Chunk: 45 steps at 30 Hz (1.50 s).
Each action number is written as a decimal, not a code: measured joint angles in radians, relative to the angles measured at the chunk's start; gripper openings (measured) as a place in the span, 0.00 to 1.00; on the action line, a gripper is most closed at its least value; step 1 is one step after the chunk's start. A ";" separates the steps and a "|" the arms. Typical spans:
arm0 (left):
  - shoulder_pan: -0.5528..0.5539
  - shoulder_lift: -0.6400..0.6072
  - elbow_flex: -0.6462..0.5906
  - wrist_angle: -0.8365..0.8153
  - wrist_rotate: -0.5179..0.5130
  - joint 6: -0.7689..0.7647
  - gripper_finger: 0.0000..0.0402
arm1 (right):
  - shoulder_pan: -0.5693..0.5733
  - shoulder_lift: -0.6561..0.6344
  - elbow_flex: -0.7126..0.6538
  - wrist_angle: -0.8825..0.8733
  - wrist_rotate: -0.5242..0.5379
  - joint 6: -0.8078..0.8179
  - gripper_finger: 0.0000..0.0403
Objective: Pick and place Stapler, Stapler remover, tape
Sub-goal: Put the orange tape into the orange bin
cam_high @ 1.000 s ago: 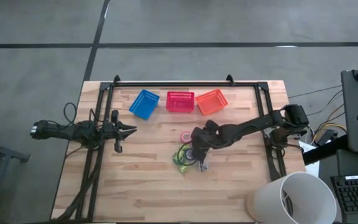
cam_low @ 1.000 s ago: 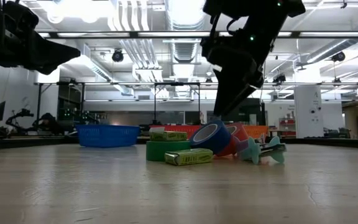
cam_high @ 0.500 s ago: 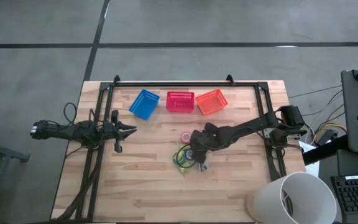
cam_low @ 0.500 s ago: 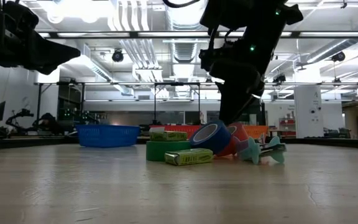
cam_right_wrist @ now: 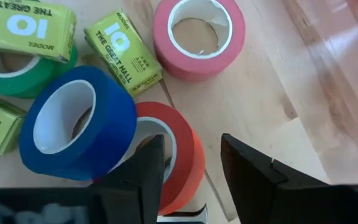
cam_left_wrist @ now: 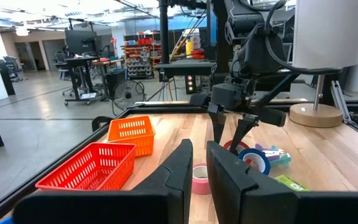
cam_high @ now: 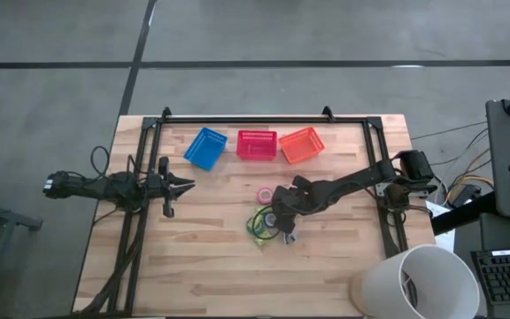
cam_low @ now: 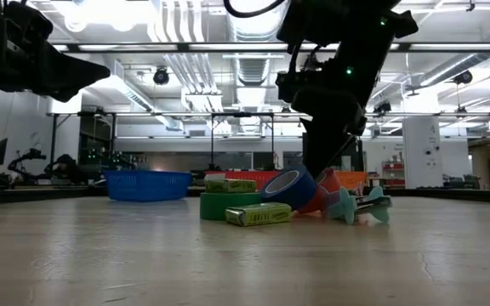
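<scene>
A pile lies mid-table (cam_high: 268, 221). In it a blue tape roll (cam_right_wrist: 73, 124) leans on a red-orange roll (cam_right_wrist: 182, 149). A green roll (cam_right_wrist: 11, 78) lies under yellow-green boxes (cam_right_wrist: 122, 53). A pink roll (cam_right_wrist: 197, 37) lies flat beside them. A teal staple remover (cam_low: 360, 206) rests on the table to the right of the rolls in the low view. My right gripper (cam_right_wrist: 191, 177) is open, low over the red-orange roll. My left gripper (cam_high: 184, 185) waits shut above the table's left side. My right gripper comes down on the red-orange roll from above, one finger (cam_right_wrist: 138, 177) over its centre hole and the other (cam_right_wrist: 250, 171) outside its wall (cam_right_wrist: 194, 155). Whether either finger touches the roll, I cannot tell.
Blue (cam_high: 205, 147), red (cam_high: 257, 144) and orange (cam_high: 301, 144) baskets stand in a row along the far edge. A dark frame (cam_high: 264, 119) borders the table's far, left and right sides. A white lampshade (cam_high: 414, 282) stands off the near right corner. Bare wood lies near the front.
My right gripper has come down toward the pile, ending low behind the blue roll in the low view. The rolls and boxes have stayed in place.
</scene>
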 joint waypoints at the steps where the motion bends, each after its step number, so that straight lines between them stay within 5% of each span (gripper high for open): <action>1: 0.000 0.000 0.000 0.000 0.000 0.000 0.13 | 0.000 0.000 -0.003 0.000 0.000 0.001 0.35; 16: 0.000 0.000 0.000 0.000 0.000 0.000 0.13 | -0.001 -0.003 -0.001 -0.008 0.008 -0.043 0.10; 26: 0.000 0.000 0.000 0.000 0.000 0.000 0.13 | -0.027 -0.013 0.078 -0.041 0.016 -0.143 0.12; 45: 0.000 0.000 0.000 0.000 0.000 0.000 0.13 | -0.173 -0.057 0.151 -0.143 0.282 -0.203 0.12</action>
